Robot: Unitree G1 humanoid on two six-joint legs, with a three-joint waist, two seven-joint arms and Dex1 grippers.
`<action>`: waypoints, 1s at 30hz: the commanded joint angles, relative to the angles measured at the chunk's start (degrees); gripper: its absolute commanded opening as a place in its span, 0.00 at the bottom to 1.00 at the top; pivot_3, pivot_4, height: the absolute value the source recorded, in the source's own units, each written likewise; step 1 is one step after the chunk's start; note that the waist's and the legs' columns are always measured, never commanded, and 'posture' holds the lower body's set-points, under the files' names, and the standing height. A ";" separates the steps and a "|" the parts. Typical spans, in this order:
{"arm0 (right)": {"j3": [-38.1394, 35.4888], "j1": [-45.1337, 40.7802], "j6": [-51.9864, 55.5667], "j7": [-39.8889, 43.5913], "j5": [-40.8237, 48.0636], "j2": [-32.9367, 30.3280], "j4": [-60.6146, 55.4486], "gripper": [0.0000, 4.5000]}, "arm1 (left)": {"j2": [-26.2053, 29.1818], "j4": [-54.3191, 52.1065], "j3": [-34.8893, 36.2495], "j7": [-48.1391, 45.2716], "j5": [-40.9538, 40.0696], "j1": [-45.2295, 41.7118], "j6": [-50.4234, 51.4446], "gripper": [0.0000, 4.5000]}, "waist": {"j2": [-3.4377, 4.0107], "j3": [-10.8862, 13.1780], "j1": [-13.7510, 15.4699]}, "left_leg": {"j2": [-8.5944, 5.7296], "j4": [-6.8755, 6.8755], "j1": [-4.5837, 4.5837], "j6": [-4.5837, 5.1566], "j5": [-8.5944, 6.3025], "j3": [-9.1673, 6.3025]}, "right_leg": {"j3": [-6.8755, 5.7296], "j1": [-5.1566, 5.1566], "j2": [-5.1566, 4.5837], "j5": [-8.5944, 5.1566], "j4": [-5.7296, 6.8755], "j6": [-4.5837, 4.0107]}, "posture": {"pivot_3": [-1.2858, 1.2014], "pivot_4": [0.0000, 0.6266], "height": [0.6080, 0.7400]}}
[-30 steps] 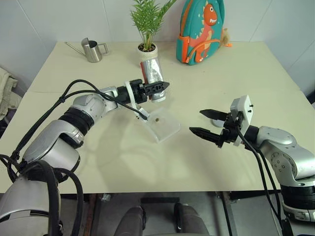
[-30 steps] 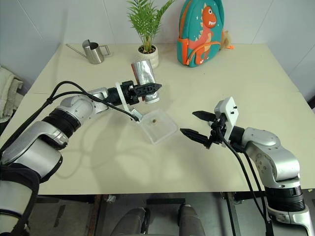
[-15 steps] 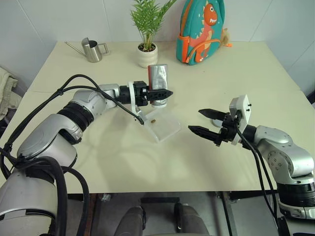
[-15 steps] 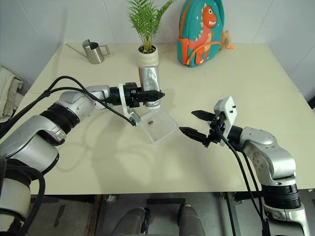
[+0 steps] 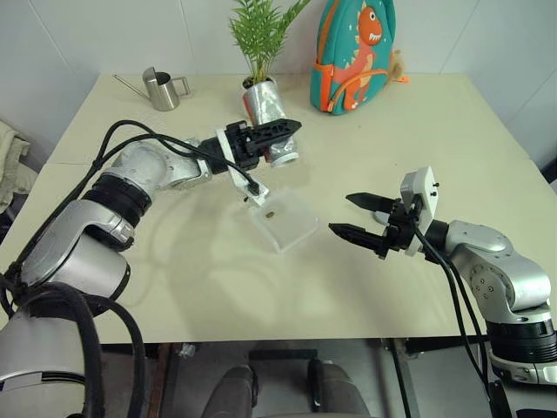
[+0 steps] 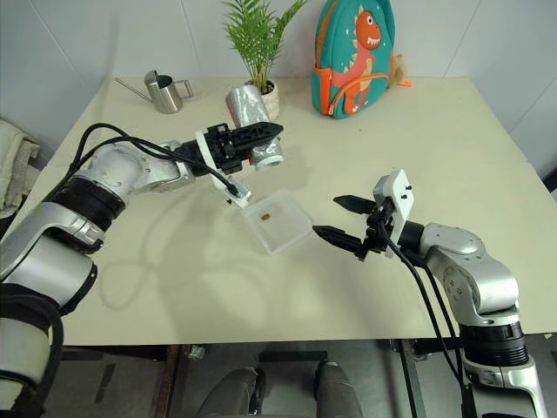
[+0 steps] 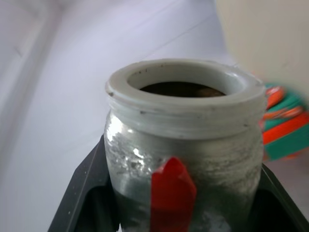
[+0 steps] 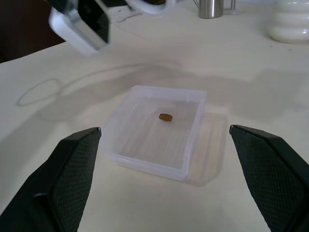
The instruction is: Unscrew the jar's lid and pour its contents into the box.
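My left gripper (image 5: 280, 138) is shut on the jar (image 5: 262, 104), a silvery-grey cylinder with a red mark (image 7: 171, 191). It hangs tilted in the air, beyond the box and near the plant pot. The jar's open mouth (image 5: 284, 158) slants down toward the box, and dark contents (image 7: 181, 89) show inside it. The box (image 5: 294, 228), a shallow clear tray, lies on the table with one brown bit (image 8: 165, 117) in it. To the right of the box, my right gripper (image 5: 341, 214) stands open, holding nothing. The lid is partly hidden behind my right gripper's fingers.
Along the back of the table stand a steel watering can (image 5: 163, 89), a potted plant (image 5: 259, 52) and a teal dinosaur backpack (image 5: 355, 52). A cloth (image 5: 9, 165) lies past the table's left edge.
My left wrist has rolled and risen a little, carrying the jar up, more tilted than half a second ago. The right gripper has stayed put.
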 commanded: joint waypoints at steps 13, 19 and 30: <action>-0.68 -1.10 -1.58 0.98 -0.33 -0.21 0.68 1.00 | -4.21 -30.77 39.69 -56.59 -84.64 27.47 57.51 0.46 | -0.01 -0.02 -1.38 | 0.03 0.62 -0.11 0.18 -0.10 -0.15 | -0.20 0.19 -0.10 0.05 0.17 0.07 | 0.52 0.24 1.00; 0.10 -0.84 -3.98 2.11 -2.28 -0.69 1.35 1.00 | -3.29 -28.01 55.27 -50.46 -91.14 30.36 70.80 0.46 | -0.07 -0.06 -1.72 | 0.09 0.65 -0.10 0.14 -0.08 -0.18 | -0.20 0.16 -0.02 0.06 0.19 0.08 | 0.52 0.24 1.00; 2.72 -0.61 -18.66 2.97 -10.48 2.57 3.26 1.00 | -1.40 -13.31 67.20 -43.96 -79.88 40.68 53.59 0.46 | -0.24 -0.17 -1.86 | 0.08 0.46 0.14 0.05 -0.11 -0.05 | -0.20 0.23 -0.09 0.08 0.13 0.04 | 0.52 0.24 1.00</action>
